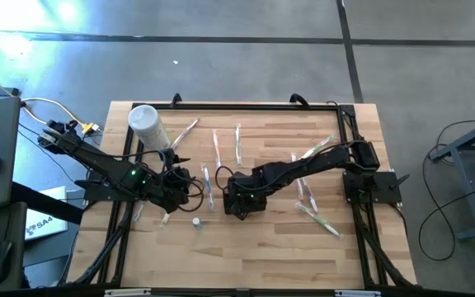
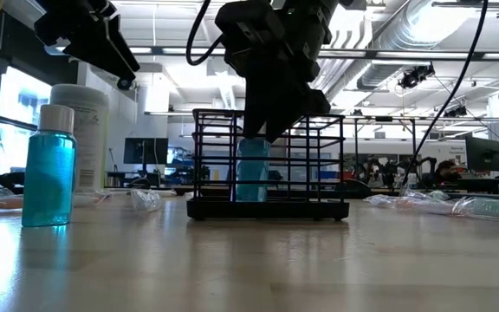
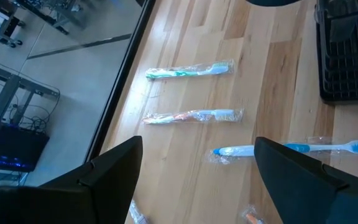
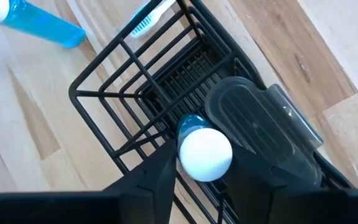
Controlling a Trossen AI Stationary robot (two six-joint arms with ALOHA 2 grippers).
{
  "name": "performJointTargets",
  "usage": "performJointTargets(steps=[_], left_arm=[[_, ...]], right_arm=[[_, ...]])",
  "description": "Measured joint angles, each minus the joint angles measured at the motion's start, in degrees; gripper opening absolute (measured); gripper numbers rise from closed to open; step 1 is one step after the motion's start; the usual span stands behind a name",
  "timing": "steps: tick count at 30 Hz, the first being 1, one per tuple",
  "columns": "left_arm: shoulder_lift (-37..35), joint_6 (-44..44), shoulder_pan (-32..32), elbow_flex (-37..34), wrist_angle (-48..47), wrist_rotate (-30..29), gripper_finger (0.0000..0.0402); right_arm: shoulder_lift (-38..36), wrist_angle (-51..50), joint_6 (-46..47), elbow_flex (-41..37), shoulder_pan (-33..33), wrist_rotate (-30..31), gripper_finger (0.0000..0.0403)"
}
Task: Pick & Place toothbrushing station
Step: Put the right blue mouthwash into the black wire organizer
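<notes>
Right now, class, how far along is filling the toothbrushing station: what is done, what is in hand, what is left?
Done: a clear plastic case is in the black rack. In hand: the right gripper holds a white-capped blue bottle down inside the black rack. Left: letting it go, then probably the second bottle standing outside the rack and the wrapped toothbrushes lying below the open left gripper.

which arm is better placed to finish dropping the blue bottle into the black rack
Right. The right gripper is directly over the rack, with the white-capped blue bottle between its fingers, partly inside a compartment. The left gripper hangs open over loose wrapped toothbrushes, beside the rack.
</notes>
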Motion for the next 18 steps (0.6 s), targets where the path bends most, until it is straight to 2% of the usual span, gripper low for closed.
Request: performJointTargets(steps=[18], left_arm=[[0.0, 0.0, 0.0, 0.0, -0.4, 0.1, 0.0303]], right_arm=[[-3.1, 1.5, -0.8, -0.3, 0.8, 0.8, 0.0116]])
